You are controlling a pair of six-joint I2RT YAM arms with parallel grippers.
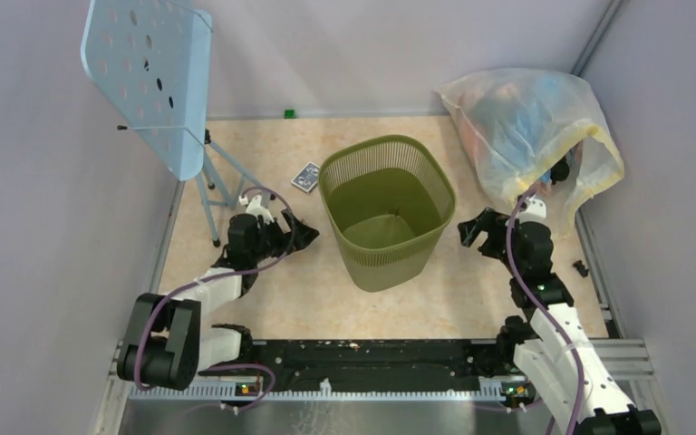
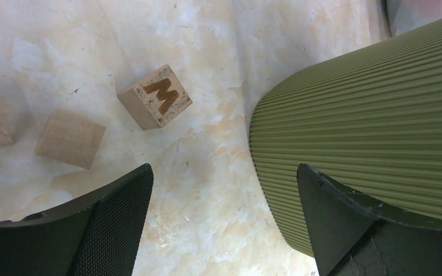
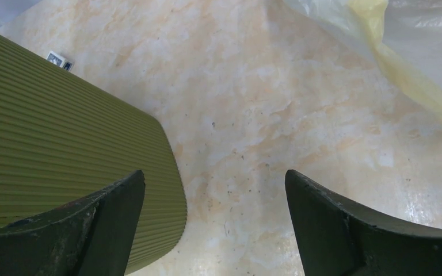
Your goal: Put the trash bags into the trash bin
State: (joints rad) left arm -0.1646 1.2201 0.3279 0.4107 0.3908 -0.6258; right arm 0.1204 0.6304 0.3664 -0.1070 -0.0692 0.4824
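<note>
The olive-green trash bin (image 1: pixel 387 210) stands upright in the middle of the table, its mouth open. No light-blue trash bag shows in any view. My left gripper (image 1: pixel 304 234) is open and empty, low over the table just left of the bin. In the left wrist view the bin's ribbed wall (image 2: pixel 368 115) sits behind the right finger, with bare table between the jaws (image 2: pixel 224 172). My right gripper (image 1: pixel 471 231) is open and empty just right of the bin. In the right wrist view the bin (image 3: pixel 63 126) is behind the left finger, with bare table between the jaws (image 3: pixel 214 175).
A yellowish-clear stuffed bag (image 1: pixel 526 127) lies at the back right; its edge shows in the right wrist view (image 3: pixel 403 69). A light-blue perforated stand (image 1: pixel 149 77) is at the back left. A small card (image 1: pixel 305 176) lies just left of the bin. Wooden blocks, one marked M (image 2: pixel 155 103), lie by the left gripper.
</note>
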